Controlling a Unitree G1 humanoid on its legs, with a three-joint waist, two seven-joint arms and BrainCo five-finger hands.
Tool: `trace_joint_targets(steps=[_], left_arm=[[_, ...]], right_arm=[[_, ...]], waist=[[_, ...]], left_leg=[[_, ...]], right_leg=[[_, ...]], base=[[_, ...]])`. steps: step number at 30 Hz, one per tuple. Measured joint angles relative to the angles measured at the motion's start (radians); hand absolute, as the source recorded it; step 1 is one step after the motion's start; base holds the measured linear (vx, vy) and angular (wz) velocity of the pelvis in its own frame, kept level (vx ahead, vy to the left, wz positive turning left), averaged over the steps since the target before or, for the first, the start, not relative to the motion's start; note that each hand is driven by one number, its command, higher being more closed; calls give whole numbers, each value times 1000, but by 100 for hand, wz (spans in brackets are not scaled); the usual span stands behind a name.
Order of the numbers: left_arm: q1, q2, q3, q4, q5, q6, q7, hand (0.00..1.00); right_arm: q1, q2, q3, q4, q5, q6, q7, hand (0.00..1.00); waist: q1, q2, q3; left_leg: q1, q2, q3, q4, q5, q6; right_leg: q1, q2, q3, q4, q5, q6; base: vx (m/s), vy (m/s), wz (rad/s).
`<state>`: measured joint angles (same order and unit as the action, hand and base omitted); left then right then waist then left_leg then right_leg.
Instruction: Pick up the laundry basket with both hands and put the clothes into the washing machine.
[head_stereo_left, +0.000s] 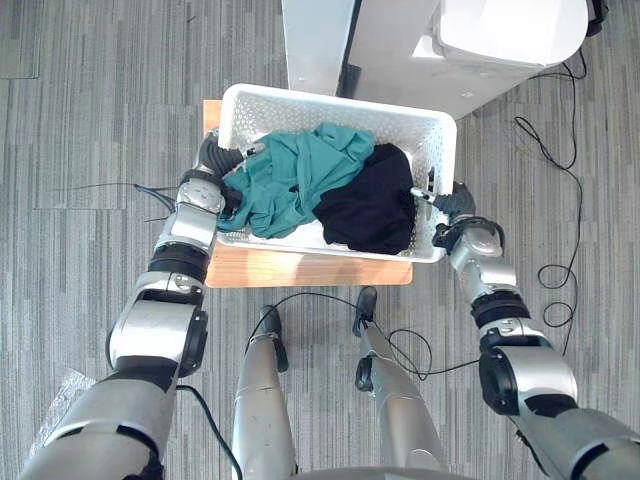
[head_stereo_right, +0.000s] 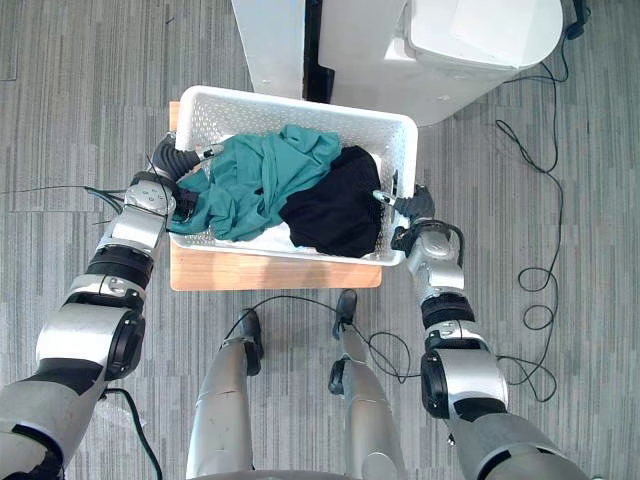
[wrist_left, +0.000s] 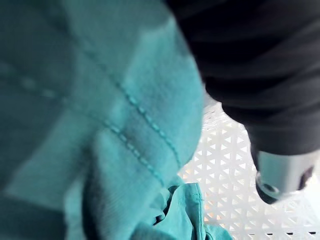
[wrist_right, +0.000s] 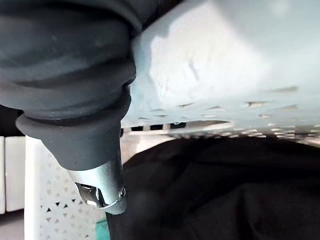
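Two robot hands clasp a white laundry basket (head_stereo_left: 330, 100) by its short ends. The left hand (head_stereo_left: 212, 160) is hooked over one rim beside a teal garment (head_stereo_left: 295, 175), the right hand (head_stereo_left: 455, 202) over the opposite rim beside a black garment (head_stereo_left: 370, 210). The basket sits between them on a wooden table (head_stereo_left: 300, 268), with the washing machine (head_stereo_left: 470, 50) just beyond the hands.

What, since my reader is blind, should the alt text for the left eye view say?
A white basket of teal and black clothes sits on a wooden table, seen from above. The left hand is at its left end, the right hand at its right end; a washing machine stands beyond.
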<state>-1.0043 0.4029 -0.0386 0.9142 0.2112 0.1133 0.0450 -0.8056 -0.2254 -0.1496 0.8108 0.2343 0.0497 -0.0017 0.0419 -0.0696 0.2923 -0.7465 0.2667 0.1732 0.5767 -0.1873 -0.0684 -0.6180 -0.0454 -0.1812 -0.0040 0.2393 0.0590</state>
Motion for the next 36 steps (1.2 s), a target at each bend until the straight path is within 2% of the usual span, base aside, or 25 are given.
trace_joint_targets(steps=[6, 10, 14, 17, 21, 23, 26, 28, 31, 33, 36], left_arm=[[-4, 34, -62, 4, 28, 30, -17, 100], [-5, 29, -114, 25, 39, 34, -67, 100], [-3, 23, -153, 44, 112, 40, -90, 100], [15, -1, -170, 80, 156, 48, -114, 100], [82, -22, -180, 66, 155, 45, -112, 100], [151, -27, -186, -9, 153, 35, -106, 100], [309, -53, -184, -213, 99, 7, -89, 100], [489, -112, -154, -368, 44, -34, -55, 100], [634, -176, -99, -453, 44, -46, -43, 100], [714, -193, -63, -516, 44, -52, -43, 100], [838, -221, -7, -624, 47, -69, -41, 100]], right_arm=[[-16, -24, 11, 35, -1, 20, 0, 100], [-15, -32, 14, 63, -10, 45, -4, 100], [-8, -38, 13, 71, -45, 73, -4, 100], [34, -38, 13, 71, -52, 85, -4, 100], [113, -41, 1, 44, -57, 86, -4, 100], [209, -39, -11, -67, -55, 85, -4, 100], [374, -34, -72, -225, -43, 79, -2, 100], [507, -13, -123, -315, -29, 46, 6, 100], [605, -5, -129, -391, -48, 35, 21, 100], [647, 22, -129, -426, -60, 32, 31, 100], [727, 77, -129, -466, -81, 0, 50, 100]], waist=[[1, 1, 0], [0, 1, 0], [-1, 1, 0], [-2, 1, 0], [-2, 2, 0], [1, 11, -5], [4, 33, -18], [1, 61, -52], [-3, 81, -101], [-2, 84, -112], [-2, 86, -152]], left_leg=[[1, 11, -2, 15, -4, -6], [24, 13, 1, 16, -4, -6], [47, 16, 13, 15, -4, -6], [99, 19, 20, 10, -6, -9], [202, 12, 31, -34, -6, -10], [238, 8, 30, -56, -5, -13], [303, -15, 20, -114, 8, -24], [370, -48, 12, -191, 28, -24], [424, -83, 7, -273, 55, -25], [474, -92, 2, -316, 67, -30], [525, -101, 1, -361, 75, -30]], right_leg=[[7, 9, 0, 0, 3, -4], [29, 11, 2, -3, 3, -4], [46, 11, 12, -4, 2, -6], [97, 14, 15, -13, 3, -7], [178, 11, 14, -16, -19, -19], [205, 9, 7, -7, -37, -16], [243, -7, -12, 18, -65, -14], [286, -28, -26, 19, -85, -4], [325, -40, -35, -15, -85, -2], [364, -40, -37, -35, -84, -1], [405, -36, -39, -55, -84, 0]], base=[[-17, -38, -3], [-14, -34, -1], [-23, -39, -5], [2, -41, -2], [17, -30, 5], [33, -42, 11], [86, -27, 27], [140, 0, 30], [132, 8, 17], [119, -8, 9], [70, 3, 4]])
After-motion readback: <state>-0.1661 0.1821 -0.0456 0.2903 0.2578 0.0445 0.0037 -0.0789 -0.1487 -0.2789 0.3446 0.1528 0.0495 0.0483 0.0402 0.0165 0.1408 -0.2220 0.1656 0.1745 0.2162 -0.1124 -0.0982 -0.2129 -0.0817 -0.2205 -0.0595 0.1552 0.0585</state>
